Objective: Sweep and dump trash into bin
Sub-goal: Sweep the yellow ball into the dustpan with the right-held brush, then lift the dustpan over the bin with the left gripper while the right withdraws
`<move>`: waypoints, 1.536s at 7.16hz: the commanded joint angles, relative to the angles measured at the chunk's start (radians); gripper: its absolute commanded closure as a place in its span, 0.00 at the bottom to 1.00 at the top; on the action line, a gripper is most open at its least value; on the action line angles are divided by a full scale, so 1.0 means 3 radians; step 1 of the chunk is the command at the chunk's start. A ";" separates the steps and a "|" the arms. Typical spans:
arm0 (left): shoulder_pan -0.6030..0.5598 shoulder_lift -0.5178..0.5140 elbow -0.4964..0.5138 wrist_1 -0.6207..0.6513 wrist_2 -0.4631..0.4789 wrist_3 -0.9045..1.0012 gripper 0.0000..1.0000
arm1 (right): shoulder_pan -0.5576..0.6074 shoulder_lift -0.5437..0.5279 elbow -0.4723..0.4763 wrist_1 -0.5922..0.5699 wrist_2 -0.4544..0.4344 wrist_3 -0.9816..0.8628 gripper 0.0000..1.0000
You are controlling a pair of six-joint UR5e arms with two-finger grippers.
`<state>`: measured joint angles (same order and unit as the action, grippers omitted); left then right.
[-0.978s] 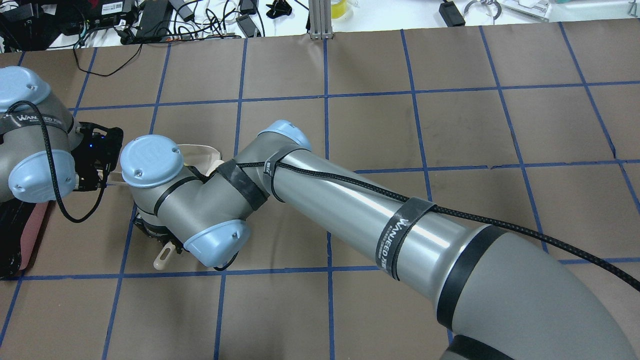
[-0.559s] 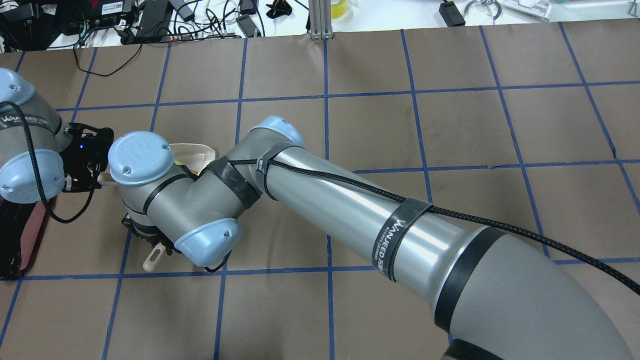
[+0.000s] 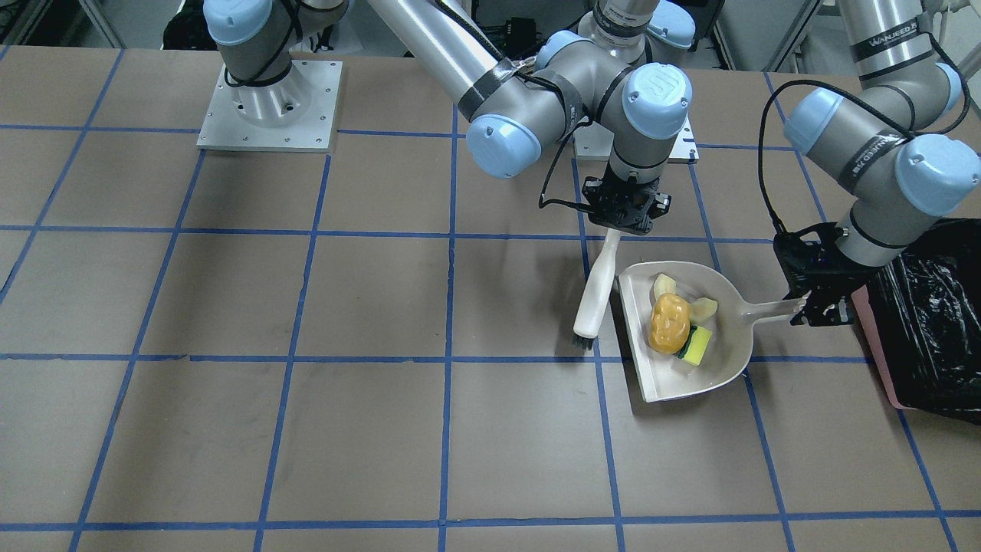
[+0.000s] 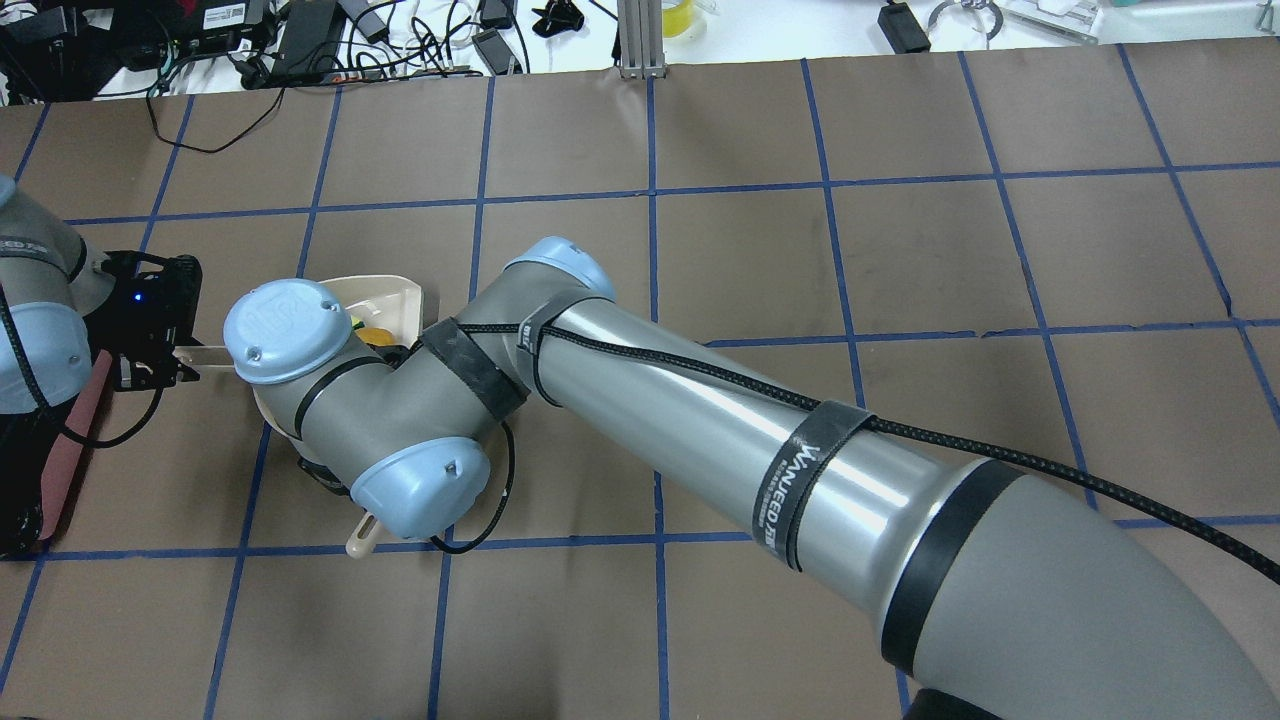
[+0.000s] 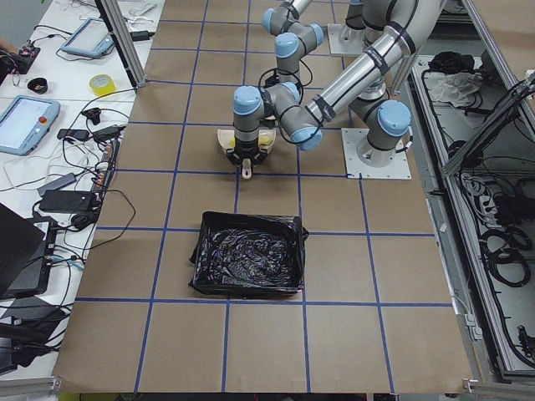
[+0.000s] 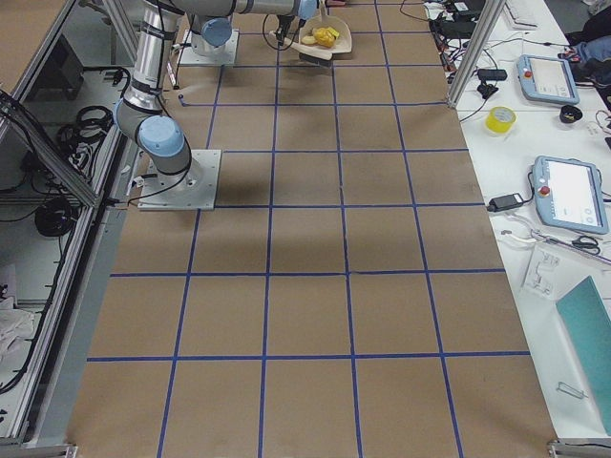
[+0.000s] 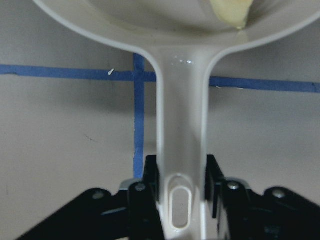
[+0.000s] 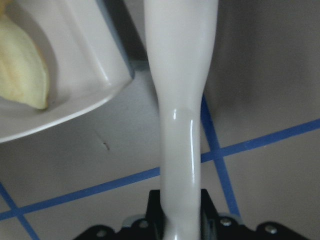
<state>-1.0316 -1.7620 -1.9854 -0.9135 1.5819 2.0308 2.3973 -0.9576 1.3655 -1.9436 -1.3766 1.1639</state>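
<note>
The trash lies in the beige dustpan (image 3: 720, 360): an orange-yellow lump (image 3: 668, 322), pale cream slices (image 3: 703, 308) and a yellow sponge with a green side (image 3: 696, 345). My left gripper (image 3: 812, 309) is shut on the dustpan's handle (image 7: 181, 125), just beside the bin (image 3: 927, 322), whose black bag and pink side (image 3: 874, 345) show. My right gripper (image 3: 622, 226) is shut on the brush's handle (image 8: 181, 100). The brush (image 3: 598, 287) hangs with its bristles (image 3: 584, 341) at the dustpan's open edge. In the overhead view my right wrist hides most of the dustpan (image 4: 390, 295).
The bin (image 5: 248, 263) stands on the brown, blue-taped table, much larger than the dustpan. My right arm (image 4: 700, 400) reaches across the table to my left side. Cables and devices (image 4: 300, 40) lie beyond the far table edge. Both arm bases (image 3: 268, 107) stand at the table's robot side.
My left gripper has drawn the dustpan slightly leftward, toward the bin. My right wrist has turned a little, and the brush handle's free end has swung a little right.
</note>
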 commanded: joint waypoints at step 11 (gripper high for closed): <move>0.1454 -0.0119 0.1443 -0.1373 -0.0206 0.1235 1.00 | -0.3442 -0.1063 0.0269 0.1055 -0.0617 -0.4545 1.00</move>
<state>-0.6423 -1.7836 -1.5806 -1.3293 1.5079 2.3119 1.5007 -1.2811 1.4220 -1.5887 -1.5706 -0.0424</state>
